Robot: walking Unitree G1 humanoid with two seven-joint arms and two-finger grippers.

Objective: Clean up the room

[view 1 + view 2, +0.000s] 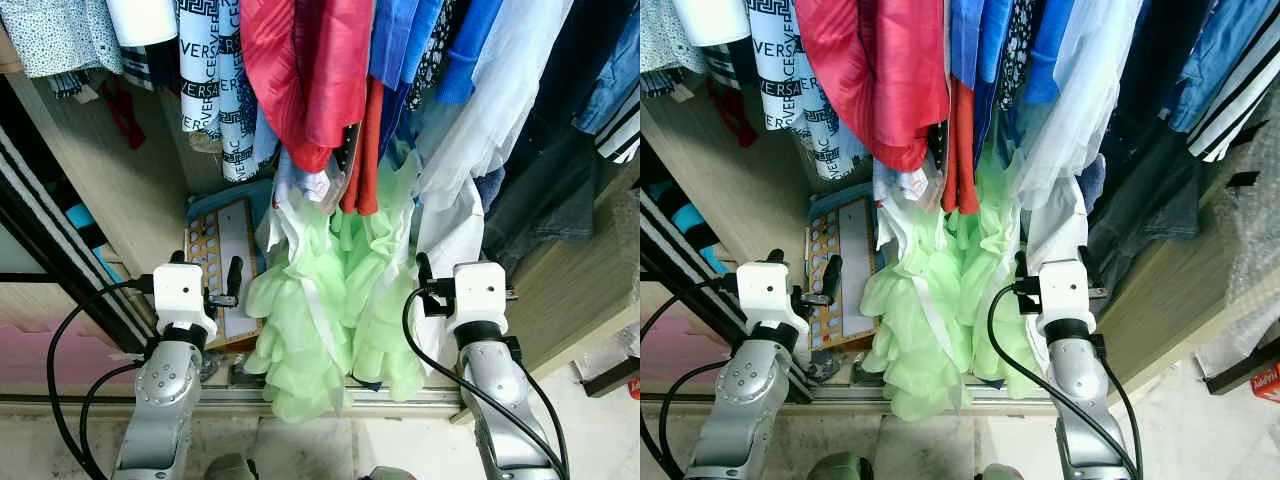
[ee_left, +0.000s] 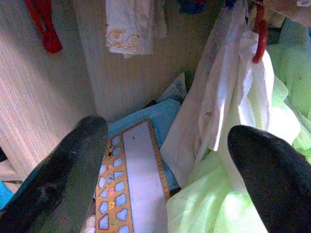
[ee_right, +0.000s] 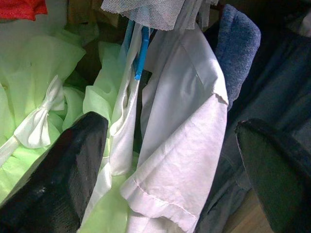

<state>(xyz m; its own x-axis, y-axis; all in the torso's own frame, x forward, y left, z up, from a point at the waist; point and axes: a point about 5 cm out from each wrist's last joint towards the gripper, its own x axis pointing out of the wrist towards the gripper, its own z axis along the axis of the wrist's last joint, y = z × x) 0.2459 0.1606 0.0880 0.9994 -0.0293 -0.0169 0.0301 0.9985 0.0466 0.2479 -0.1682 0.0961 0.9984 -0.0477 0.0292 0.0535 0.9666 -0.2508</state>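
Note:
An open wardrobe is in front of me, packed with hanging clothes. A light green ruffled dress with a white bow hangs down to the wardrobe floor in the middle. A white shirt hangs just to its right. A board with shaped cut-outs leans at the bottom left on something blue. My left gripper is raised and open in front of the board, holding nothing. My right gripper is open, empty, and pointed at the white shirt.
Red garments, a black-and-white patterned garment, blue shirts and dark jeans hang above. The wooden side panel and a sliding door edge stand at the left. A floor track runs below the dress.

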